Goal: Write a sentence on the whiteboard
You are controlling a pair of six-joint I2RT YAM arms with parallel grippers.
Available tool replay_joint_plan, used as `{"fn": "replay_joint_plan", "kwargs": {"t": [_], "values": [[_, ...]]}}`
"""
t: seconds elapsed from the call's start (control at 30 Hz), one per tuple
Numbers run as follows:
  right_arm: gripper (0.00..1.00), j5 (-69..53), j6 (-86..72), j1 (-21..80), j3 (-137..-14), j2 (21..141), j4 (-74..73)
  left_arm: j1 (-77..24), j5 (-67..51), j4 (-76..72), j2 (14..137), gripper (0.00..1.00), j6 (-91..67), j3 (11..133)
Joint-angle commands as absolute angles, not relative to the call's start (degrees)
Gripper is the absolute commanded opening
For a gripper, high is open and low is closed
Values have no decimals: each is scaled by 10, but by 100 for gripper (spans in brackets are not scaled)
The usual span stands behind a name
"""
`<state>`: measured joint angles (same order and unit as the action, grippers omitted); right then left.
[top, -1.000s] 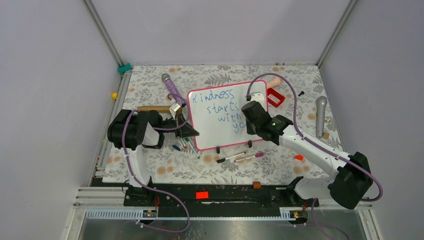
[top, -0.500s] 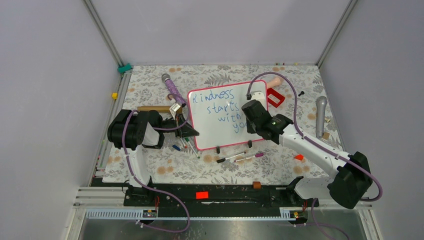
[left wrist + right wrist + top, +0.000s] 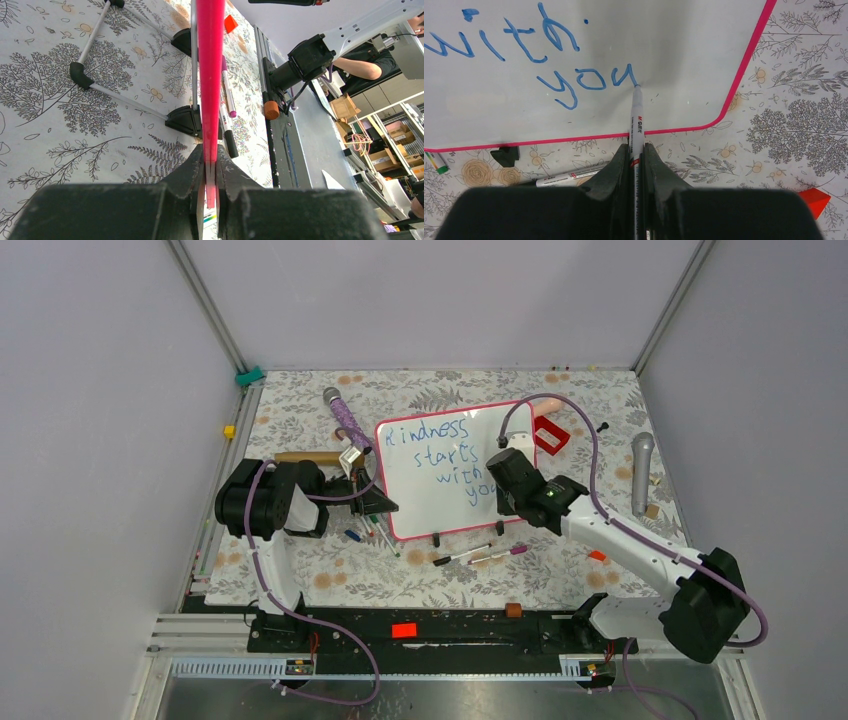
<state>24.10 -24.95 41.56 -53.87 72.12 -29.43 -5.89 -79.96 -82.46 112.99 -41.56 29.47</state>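
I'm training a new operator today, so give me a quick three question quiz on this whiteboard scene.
1. True or false: the right tool holds a slim white marker with its tip on the glossy white pink-rimmed whiteboard.
2. Which blue word is nearest that tip? A Kindness, B with, C you.
3. Fill in: the left tool is shut on the whiteboard's ____.
Key: 1 true; 2 C; 3 rim.

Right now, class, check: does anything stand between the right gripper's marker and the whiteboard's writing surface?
Nothing visible does. The marker, clamped in the right gripper, has its tip on the whiteboard at the last letter of "you".
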Motion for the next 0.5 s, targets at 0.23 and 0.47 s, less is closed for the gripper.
{"fn": "replay_joint_plan", "kwargs": {"t": [0.23, 0.47], "values": [[0, 276, -269, 406, -511, 637, -309, -60, -814, -846, 1133, 0, -394, 293], [0, 282, -264, 406, -516, 663, -301, -60, -815, -845, 1132, 0, -393, 293]]}}
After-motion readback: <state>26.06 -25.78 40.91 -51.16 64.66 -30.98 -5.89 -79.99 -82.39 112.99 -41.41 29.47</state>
